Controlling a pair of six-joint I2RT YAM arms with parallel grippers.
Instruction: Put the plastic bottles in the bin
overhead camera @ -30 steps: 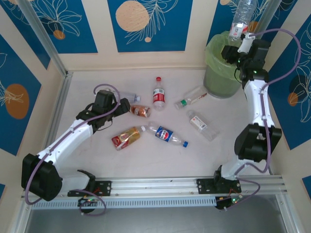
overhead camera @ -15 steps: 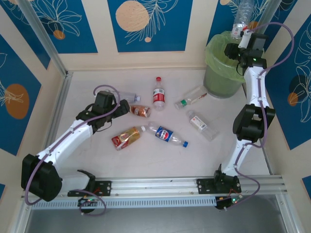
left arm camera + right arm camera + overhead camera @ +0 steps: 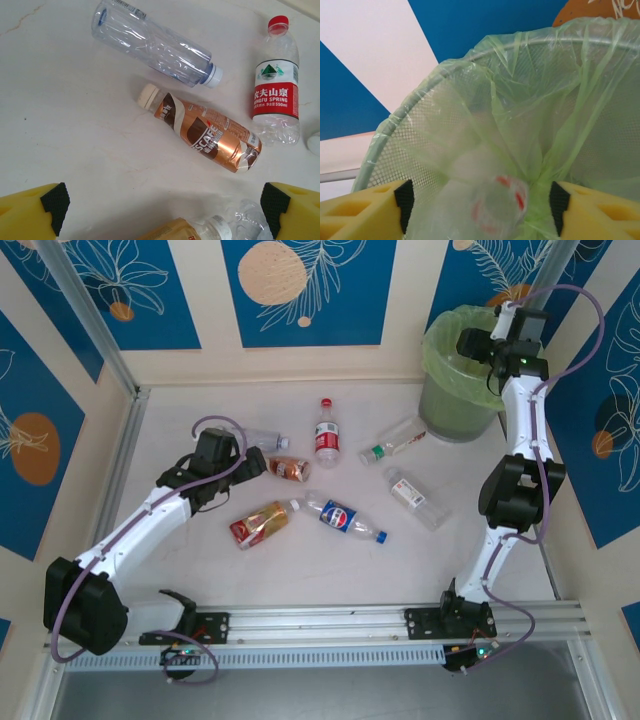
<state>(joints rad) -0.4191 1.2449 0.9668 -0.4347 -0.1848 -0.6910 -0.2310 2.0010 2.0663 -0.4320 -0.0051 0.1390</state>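
Observation:
My right gripper (image 3: 472,343) hangs open over the bin (image 3: 455,400), a round mesh bin lined with a light-green bag (image 3: 530,100). A blurred clear bottle with red marks (image 3: 495,212) drops between the spread pads and touches neither. My left gripper (image 3: 248,462) is open low over the table. Ahead of it lie a brown-label bottle (image 3: 207,135), a clear white-capped bottle (image 3: 155,45) and a red-label bottle (image 3: 276,90). An orange-label bottle (image 3: 180,232) lies at the near edge, between the fingers (image 3: 50,202).
More bottles lie mid-table: a green-capped one (image 3: 393,443), a clear one (image 3: 415,497), a blue-label one (image 3: 345,519) and the orange-label one (image 3: 260,524). Blue-patterned walls close in the back and both sides. A metal rail runs along the near edge.
The right gripper opened and the clear bottle it held above the bin has left its jaws and is falling in. The right arm moved down towards the bin. The left arm has not moved.

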